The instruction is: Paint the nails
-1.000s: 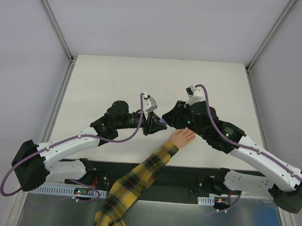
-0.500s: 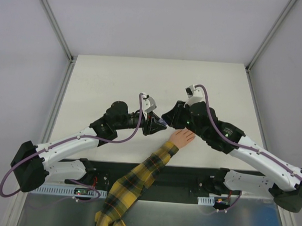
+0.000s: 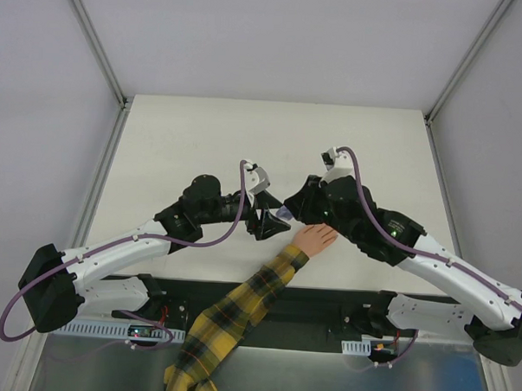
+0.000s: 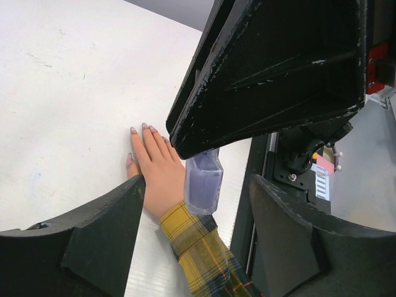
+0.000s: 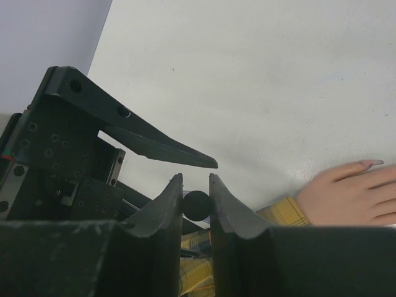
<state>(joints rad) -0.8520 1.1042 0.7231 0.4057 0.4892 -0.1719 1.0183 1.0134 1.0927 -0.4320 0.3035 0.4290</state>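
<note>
A peach-skinned hand (image 3: 315,239) in a yellow-and-black plaid sleeve (image 3: 238,314) lies flat on the white table. In the left wrist view its pale nails (image 4: 145,127) point away from me. A small purple bottle (image 4: 203,182) hangs above the wrist. My right gripper (image 5: 195,179) is shut on the bottle's dark cap (image 5: 197,205), coming down from above (image 4: 272,68). My left gripper (image 4: 197,204) stands open around the bottle's body, its fingers apart from the glass on both sides. From above, both grippers (image 3: 273,220) (image 3: 288,212) meet just left of the hand.
The white table (image 3: 203,141) stretches far beyond the grippers. A dark base strip (image 3: 325,306) with the arm mounts runs along the near edge, under the sleeve. Metal frame posts (image 3: 102,59) rise at the table's far corners.
My left gripper has opened and let go of the bottle's body. The right gripper stays shut on the cap. The hand has not moved.
</note>
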